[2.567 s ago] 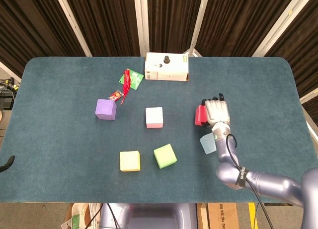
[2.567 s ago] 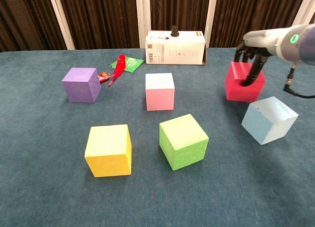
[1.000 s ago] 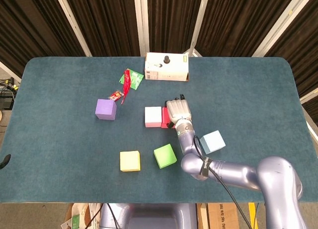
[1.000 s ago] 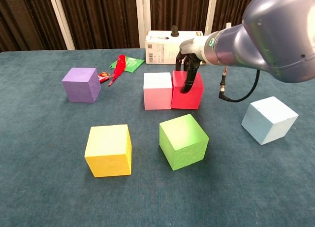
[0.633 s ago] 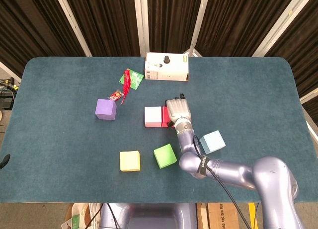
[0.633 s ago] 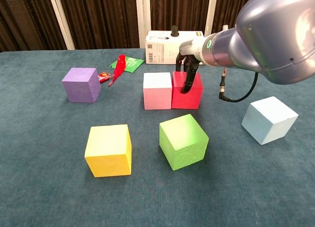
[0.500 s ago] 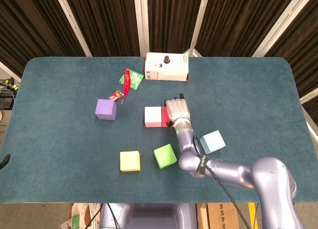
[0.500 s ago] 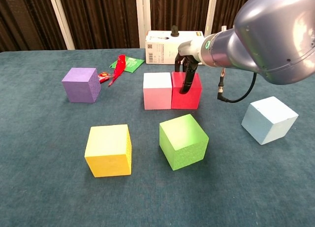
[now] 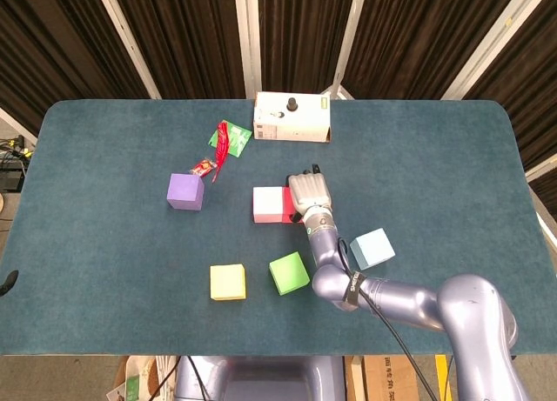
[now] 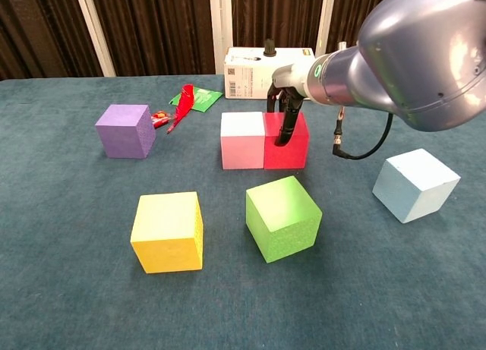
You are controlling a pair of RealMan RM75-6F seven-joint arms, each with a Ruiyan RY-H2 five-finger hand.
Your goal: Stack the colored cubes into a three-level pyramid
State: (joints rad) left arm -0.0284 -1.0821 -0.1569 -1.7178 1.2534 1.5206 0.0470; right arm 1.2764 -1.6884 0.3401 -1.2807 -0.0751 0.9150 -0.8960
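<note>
From the head camera, the right hand (image 9: 310, 192) lay over the red cube (image 9: 290, 206), which stood flush against the pink cube (image 9: 267, 204) mid-table; only a dark fingertip of the left hand showed at the left edge. From the chest camera, dark fingers (image 10: 286, 121) gripped the red cube (image 10: 287, 146), touching the pink cube (image 10: 242, 140); a white box (image 10: 270, 73) stood behind.

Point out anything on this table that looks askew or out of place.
The green cube and light blue cube sit turned at an angle, unlike the squarely set pink cube and red cube. Red and green wrappers lie loose near the white box, unrelated to the cubes.
</note>
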